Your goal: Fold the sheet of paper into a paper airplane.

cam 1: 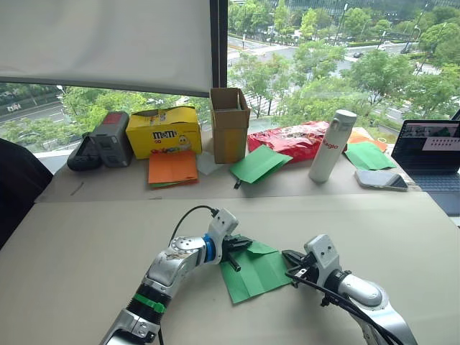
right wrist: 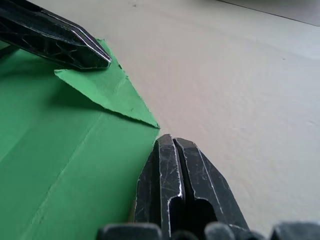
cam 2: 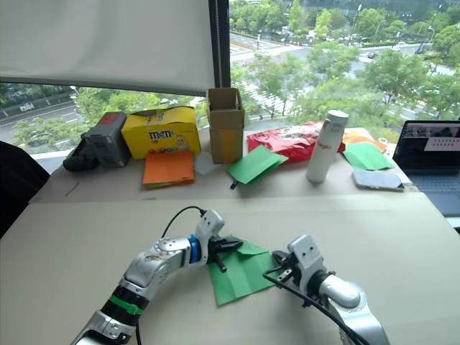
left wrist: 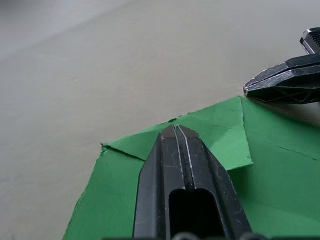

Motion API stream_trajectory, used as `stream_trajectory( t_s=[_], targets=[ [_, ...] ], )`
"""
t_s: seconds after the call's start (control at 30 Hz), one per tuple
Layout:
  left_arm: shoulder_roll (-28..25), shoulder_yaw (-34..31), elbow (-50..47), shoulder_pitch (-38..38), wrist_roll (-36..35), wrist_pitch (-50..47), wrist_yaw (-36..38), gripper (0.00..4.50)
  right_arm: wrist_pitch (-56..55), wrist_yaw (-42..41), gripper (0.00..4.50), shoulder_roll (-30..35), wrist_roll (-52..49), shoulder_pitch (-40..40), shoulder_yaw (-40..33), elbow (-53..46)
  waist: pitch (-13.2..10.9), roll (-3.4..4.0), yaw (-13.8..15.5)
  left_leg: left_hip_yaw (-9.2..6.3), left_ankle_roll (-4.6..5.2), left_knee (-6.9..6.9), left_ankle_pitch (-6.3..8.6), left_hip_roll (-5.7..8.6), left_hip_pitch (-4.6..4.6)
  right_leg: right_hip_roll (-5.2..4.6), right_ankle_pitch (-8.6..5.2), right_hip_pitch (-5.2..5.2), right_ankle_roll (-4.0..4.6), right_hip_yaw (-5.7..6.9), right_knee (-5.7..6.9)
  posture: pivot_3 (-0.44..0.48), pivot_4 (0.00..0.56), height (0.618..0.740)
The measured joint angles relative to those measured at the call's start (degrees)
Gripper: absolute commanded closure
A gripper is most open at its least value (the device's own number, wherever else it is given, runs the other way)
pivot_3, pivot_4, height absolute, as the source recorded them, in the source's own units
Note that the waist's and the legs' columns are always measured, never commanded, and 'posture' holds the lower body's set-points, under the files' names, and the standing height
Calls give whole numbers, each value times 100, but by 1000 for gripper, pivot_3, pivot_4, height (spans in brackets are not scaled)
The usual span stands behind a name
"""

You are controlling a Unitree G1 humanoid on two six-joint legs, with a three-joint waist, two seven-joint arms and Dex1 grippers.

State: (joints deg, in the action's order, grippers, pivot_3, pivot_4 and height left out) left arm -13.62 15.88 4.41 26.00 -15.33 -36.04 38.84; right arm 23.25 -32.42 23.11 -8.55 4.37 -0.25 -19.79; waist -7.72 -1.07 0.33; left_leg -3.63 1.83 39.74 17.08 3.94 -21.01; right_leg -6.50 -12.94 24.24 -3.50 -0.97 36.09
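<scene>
Left eye view — left hand (cam 1: 236,250) pressing sheet of paper (cam 1: 260,274), right hand (cam 1: 290,261) beside edge

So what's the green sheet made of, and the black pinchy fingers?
The green sheet looks like thin matte paper: it holds sharp creases and one folded-over corner, and its edges look slightly rough. The left gripper and right gripper fingers look like hard, glossy black plastic or metal, scuffed with fine scratches; which one is unclear.

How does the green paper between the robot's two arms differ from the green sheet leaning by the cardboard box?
The sheet of paper lies flat on the near table with a corner folded over and crease lines; the green sheet at the back looks plain. The left gripper presses the near one; nothing touches the far one. Both are bright green.
</scene>
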Motion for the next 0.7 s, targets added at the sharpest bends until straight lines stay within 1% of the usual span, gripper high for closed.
stream_trajectory(
  t_s=[0.07,0.13,0.23,0.3,0.37,0.43,0.7],
  targets=[
    [14,-9,4,0,14,9,-29,4500,-66,28,4484,-99,-73,-166,-16,-2,0,1,-18,0,-1,0,-1,-1,0,1,0,2,0,0,2,0,150,740],
    [64,-4,6,2,50,35,-76,4500,-203,63,4484,-213,-74,-496,46,-71,0,2,-17,0,-4,0,-2,0,0,1,0,2,0,0,2,0,150,740],
    [122,0,8,13,64,41,-126,4500,-222,90,4484,-218,105,-893,468,-86,0,2,-14,-1,-12,0,-7,1,-2,0,0,1,0,1,0,0,150,740],
    [158,-12,8,16,80,48,-190,4500,-177,139,4484,-274,280,-904,818,87,0,1,12,-1,-11,1,-6,4,-4,-2,0,3,0,3,-1,0,150,740],
    [178,-41,8,19,87,52,-261,4500,-149,269,4484,-425,350,-782,995,359,0,2,19,0,-10,1,-6,7,-8,-7,0,6,0,0,-3,0,150,740],
    [176,-130,13,16,122,52,-356,4500,-177,383,4484,-546,381,-705,1060,448,0,2,14,0,-10,1,-6,6,-8,-6,0,6,0,-1,-4,0,150,740],
    [129,-513,22,-14,187,6,-751,4500,-203,428,4484,-559,406,-692,1095,468,0,2,-10,-1,-12,0,-7,3,-4,-1,0,5,0,1,-1,0,150,740]
  ],
)
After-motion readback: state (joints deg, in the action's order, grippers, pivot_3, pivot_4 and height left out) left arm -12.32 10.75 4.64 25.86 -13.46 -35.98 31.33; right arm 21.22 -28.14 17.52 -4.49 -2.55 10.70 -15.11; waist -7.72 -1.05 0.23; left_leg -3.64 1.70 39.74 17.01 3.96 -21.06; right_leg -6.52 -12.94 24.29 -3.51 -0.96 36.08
